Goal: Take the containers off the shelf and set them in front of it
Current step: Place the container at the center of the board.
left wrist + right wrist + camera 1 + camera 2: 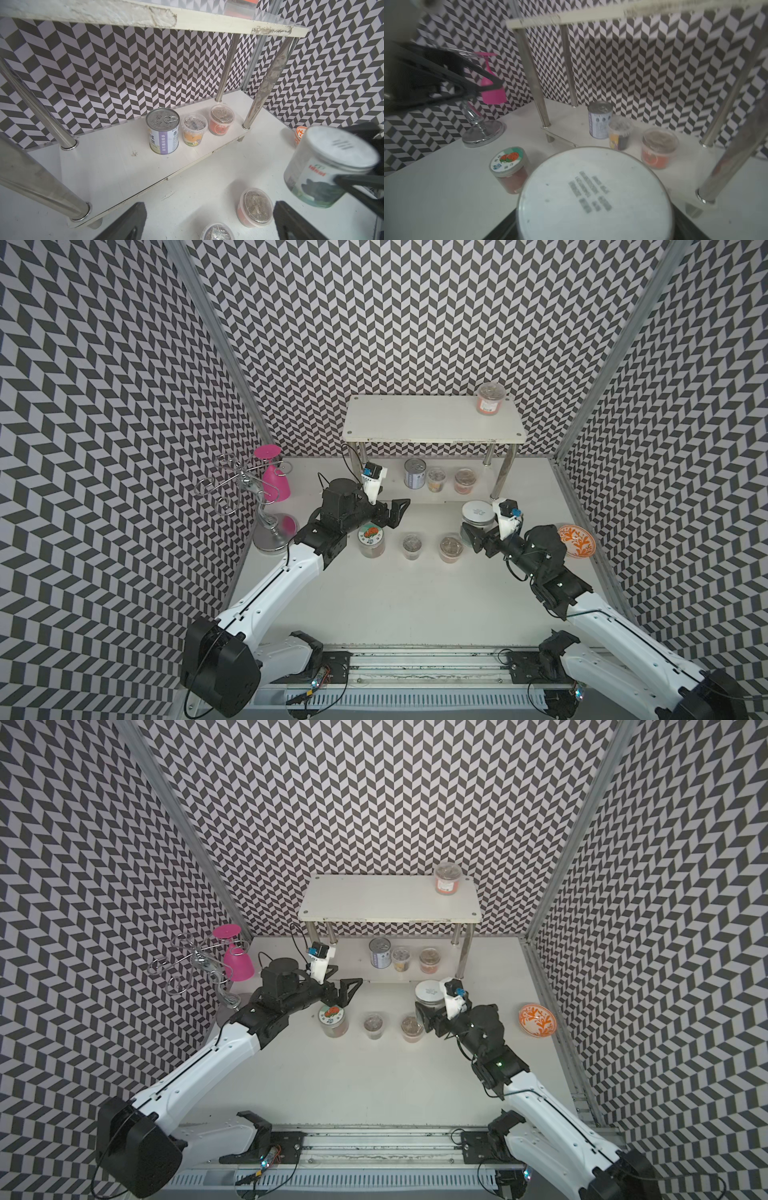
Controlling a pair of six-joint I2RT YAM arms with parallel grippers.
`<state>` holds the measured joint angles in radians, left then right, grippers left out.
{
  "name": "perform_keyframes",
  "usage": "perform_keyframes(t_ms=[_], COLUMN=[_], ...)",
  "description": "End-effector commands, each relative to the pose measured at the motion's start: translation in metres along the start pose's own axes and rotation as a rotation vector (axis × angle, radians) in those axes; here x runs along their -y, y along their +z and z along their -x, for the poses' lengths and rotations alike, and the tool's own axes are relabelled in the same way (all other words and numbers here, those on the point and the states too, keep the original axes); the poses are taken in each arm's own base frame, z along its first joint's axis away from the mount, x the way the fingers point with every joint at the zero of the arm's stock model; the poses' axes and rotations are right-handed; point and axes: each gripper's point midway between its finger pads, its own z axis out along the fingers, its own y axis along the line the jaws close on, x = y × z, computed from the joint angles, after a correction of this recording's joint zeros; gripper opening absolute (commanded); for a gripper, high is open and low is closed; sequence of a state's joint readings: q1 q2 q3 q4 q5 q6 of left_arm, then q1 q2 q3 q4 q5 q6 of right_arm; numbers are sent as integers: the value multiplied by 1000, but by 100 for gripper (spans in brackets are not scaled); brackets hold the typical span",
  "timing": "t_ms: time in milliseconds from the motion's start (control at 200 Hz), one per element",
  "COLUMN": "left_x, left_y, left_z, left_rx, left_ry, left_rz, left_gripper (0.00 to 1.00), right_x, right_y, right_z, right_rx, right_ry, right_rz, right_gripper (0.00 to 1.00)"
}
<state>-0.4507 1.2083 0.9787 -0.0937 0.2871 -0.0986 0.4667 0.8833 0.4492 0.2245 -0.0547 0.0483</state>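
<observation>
White table (pixel 395 605), chevron walls (pixel 415 323). Top view: shelf (pixel 415 423) at 12 o'clock; tub (pixel 490 400) on its top board's 2 o'clock corner, can (pixel 414 473) and two tubs (pixel 436 479) below. At the shelf's 5 o'clock, in front: jar (pixel 478 510). I judge I'm mid-placement; next: lower, release, fetch the rest. Left wrist: left gripper (pixel 209 207) spread full, empty. Right wrist: right gripper (pixel 593 228) wide, clamped round the jar.

Overhead pair, wrists toward shelf (pixel 104 166)

Your left gripper (pixel 398 512), centre-left in a top view, has its fingers spread wide; your right gripper (pixel 480 529) clasps the white-lidded jar (pixel 477 511).
</observation>
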Motion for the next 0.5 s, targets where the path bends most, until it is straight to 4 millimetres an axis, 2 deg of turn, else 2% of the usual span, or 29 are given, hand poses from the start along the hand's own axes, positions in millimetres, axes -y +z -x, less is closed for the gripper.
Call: perform_keyframes(t_ms=[0, 130, 215, 305, 496], left_x=[3, 2, 1, 1, 1], left_y=[-1, -2, -2, -3, -4], left_z=[8, 8, 6, 3, -1], left_rx=[13, 21, 17, 14, 11], left_ry=[3, -1, -5, -6, -9], left_rz=[-18, -15, -12, -11, -7], left_gripper=[100, 100, 100, 100, 100], right_x=[33, 56, 68, 70, 89], right_y=[-4, 1, 4, 11, 16], right_z=[4, -36, -54, -60, -73], right_rx=[94, 26, -9, -14, -30], right_ry=[157, 198, 218, 227, 235], right_rz=[-188, -324, -399, -409, -529], right_gripper=[68, 68, 69, 70, 73])
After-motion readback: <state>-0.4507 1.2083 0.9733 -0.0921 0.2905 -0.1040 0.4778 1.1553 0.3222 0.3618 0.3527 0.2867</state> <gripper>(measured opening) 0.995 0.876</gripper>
